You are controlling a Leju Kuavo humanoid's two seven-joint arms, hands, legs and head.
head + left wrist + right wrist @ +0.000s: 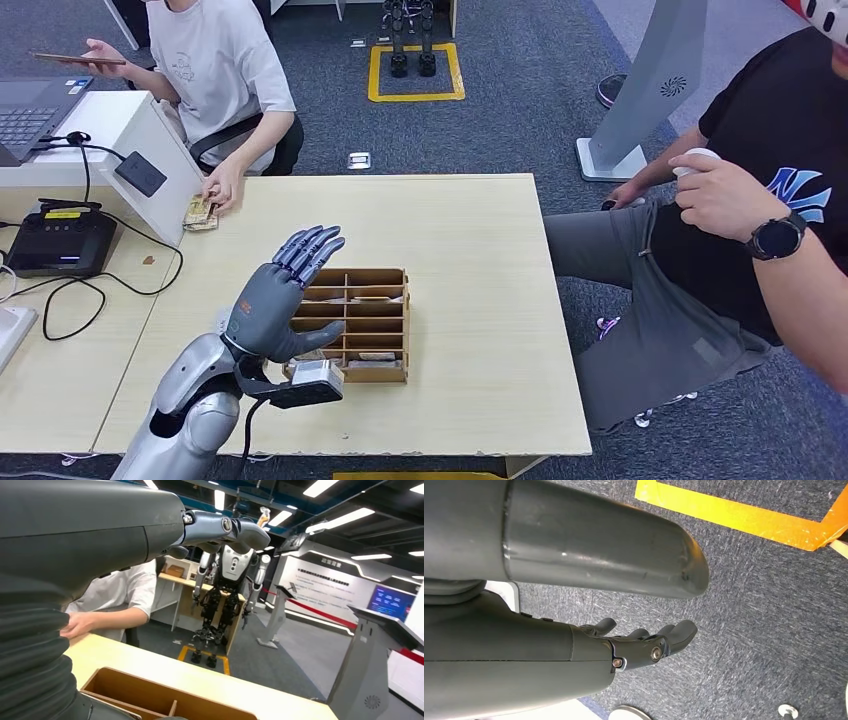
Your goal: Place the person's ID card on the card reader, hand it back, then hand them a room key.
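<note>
My left hand (281, 297) is raised above the table (480, 230), fingers stretched out and holding nothing, just left of a wooden compartment box (380, 277) with cards lying in its slots. In the left wrist view my left hand (105, 535) is raised, with the box (150, 692) at the bottom edge. At the table's far left corner a person in a white shirt rests a hand (224, 188) on a tan card-like item (199, 213). A small black device (140, 173) with a cable sits on the white stand beside it. My right hand (644, 642) hangs over the carpet, loosely bent, holding nothing.
A black terminal (60, 243) and cables lie on the side desk at left, with a laptop (30, 110) behind. A second person in a black shirt (760, 200) sits close to the table's right edge. A grey kiosk base (620, 150) stands beyond.
</note>
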